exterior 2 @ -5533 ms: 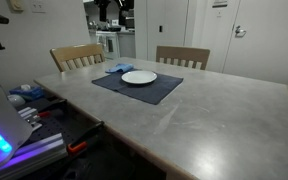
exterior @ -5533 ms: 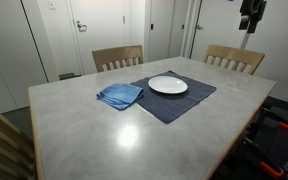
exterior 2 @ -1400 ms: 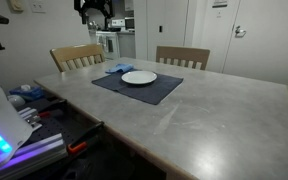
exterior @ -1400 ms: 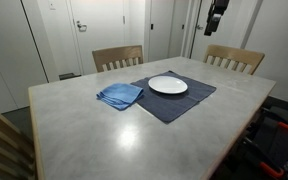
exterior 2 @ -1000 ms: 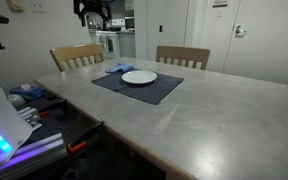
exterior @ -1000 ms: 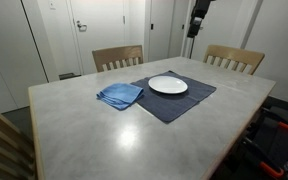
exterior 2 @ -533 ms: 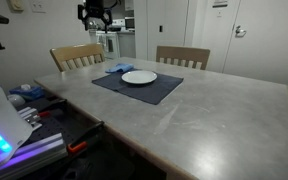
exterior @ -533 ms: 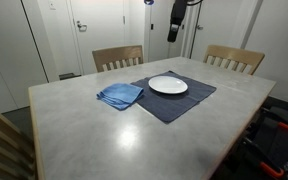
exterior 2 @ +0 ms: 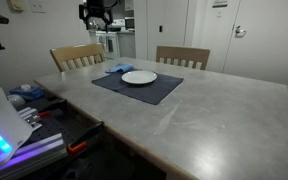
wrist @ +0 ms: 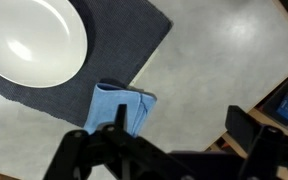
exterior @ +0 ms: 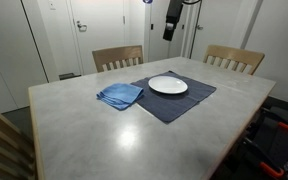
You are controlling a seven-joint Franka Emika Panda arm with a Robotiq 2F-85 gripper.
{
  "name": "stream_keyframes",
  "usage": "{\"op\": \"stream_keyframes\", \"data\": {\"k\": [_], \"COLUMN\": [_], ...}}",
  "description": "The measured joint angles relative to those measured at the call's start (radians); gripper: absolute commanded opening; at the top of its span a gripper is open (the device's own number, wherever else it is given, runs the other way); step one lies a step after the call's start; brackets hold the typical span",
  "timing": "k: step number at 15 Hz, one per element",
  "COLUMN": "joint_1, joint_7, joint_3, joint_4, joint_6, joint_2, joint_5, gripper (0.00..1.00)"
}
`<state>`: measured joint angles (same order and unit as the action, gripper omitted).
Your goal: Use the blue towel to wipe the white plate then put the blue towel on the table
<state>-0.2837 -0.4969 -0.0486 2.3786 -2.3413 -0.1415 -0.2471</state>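
The blue towel (exterior: 119, 95) lies folded on the table (exterior: 134, 140), well below the gripper (exterior: 169, 36), which hangs high with jaws spread wide and empty. Also beneath it, the white plate (exterior: 168, 85) sits on the dark placemat (exterior: 179, 103) touching the towel.

Round white plate (exterior: 168, 85) on a flat dark navy placemat (exterior: 181, 102), with a small bright blue towel (exterior: 119, 95) beside it.
In an exterior view, the placemat lies on the large pale grey table (exterior: 104, 140), toward its far side, and the plate sits near the middle of the placemat. The towel lies to the left of the plate, at the placemat's corner and touching its edge. Two light wooden chairs (exterior: 117, 57) stand behind the table's far edge.
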Motion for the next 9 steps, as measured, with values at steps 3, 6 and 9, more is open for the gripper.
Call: {"op": "stream_keyframes", "data": {"k": [3, 6, 9], "joint_1": [0.001, 0.002, 0.002], "joint_7": [0.058, 0.121, 0.214], "joint_3": [-0.032, -0.069, -0.101], "joint_4": [-0.048, -0.141, -0.246], "joint_6": [-0.035, -0.052, -0.060], "joint_2": [0.039, 0.127, 0.232], "joint_5": [0.010, 0.040, 0.098], "gripper": [1.00, 1.00, 1.00]}}
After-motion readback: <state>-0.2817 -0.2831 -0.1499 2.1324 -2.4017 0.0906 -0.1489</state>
